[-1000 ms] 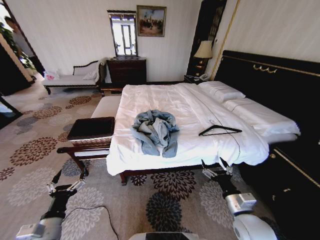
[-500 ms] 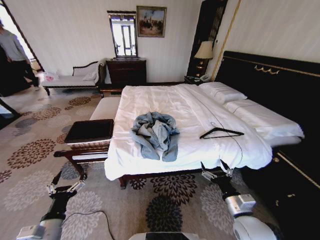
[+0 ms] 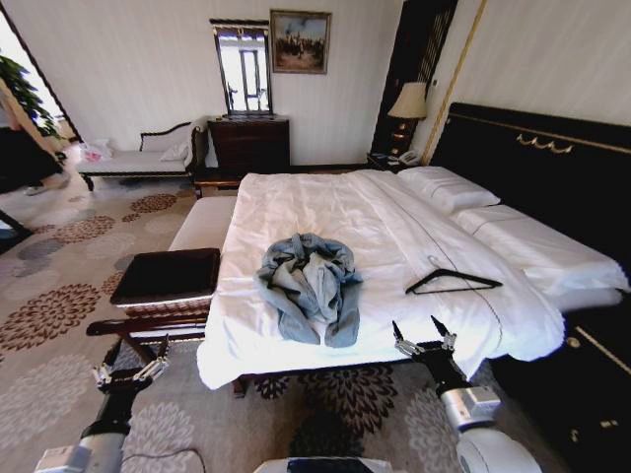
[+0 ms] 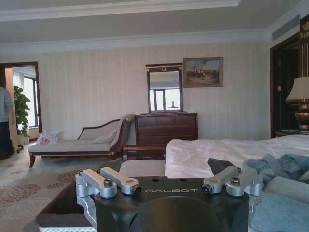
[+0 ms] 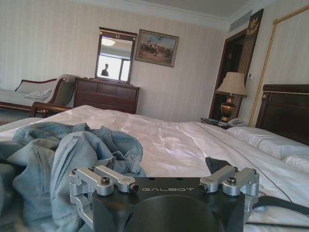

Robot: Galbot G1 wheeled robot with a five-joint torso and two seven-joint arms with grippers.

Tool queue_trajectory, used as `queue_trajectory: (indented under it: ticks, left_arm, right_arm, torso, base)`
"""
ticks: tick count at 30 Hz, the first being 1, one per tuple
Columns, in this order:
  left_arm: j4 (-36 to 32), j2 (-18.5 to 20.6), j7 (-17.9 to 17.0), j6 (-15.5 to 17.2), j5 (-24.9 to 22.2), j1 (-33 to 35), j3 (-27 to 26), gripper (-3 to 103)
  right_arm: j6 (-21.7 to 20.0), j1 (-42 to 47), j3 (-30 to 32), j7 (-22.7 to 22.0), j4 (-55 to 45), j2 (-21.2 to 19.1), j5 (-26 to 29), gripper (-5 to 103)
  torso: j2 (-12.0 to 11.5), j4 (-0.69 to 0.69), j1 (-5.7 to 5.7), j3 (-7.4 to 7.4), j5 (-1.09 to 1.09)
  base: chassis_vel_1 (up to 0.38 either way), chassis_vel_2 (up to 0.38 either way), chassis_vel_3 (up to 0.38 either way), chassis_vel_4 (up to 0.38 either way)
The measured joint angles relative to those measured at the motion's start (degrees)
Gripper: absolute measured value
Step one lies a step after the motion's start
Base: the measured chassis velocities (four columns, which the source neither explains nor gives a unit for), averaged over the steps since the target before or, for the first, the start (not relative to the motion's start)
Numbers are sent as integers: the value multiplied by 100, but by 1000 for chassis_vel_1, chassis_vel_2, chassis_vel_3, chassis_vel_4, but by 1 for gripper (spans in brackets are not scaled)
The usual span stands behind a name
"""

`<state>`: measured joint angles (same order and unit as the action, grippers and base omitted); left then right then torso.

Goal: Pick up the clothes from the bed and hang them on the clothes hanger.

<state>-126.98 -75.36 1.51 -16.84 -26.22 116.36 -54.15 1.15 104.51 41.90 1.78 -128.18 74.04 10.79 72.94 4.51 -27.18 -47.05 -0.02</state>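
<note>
Clothes (image 3: 310, 286) crumpled near the bed's (image 3: 325, 202) foot edge; clothes hanger (image 3: 454, 281) beside. We see left end effector (image 3: 128, 371) and right end effector (image 3: 424, 340) released, apparently short of that edge.

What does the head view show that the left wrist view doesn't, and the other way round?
Head view alone: the hanger lying on the bed beside the jacket, the pillows, and the right gripper, open at the bed's near edge. Left wrist view alone: the ceiling. Both: the jacket, bed, dresser, mirror, painting, lamp, and the left gripper, open, low beside the bench.
</note>
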Motion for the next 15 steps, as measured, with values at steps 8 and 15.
queue_trajectory:
  ticks: [8, 15]
  left_arm:
    - [10, -3, 4, -12, 0, 1, 0, 100]
    - [18, -15, 6, -17, 2, -5, 0, 100]
  right_arm:
    - [22, 1, -29, -10, 15, 9, 0, 100]
    - [48, 0, -56, -20, 33, 15, 3, 100]
  torso:
    - [0, 1, 0, -1, 1]
    - [-1, 0, -1, -1, 2]
  base:
    - [-293, 77, 291, -69]
    - [-405, -17, 413, 26]
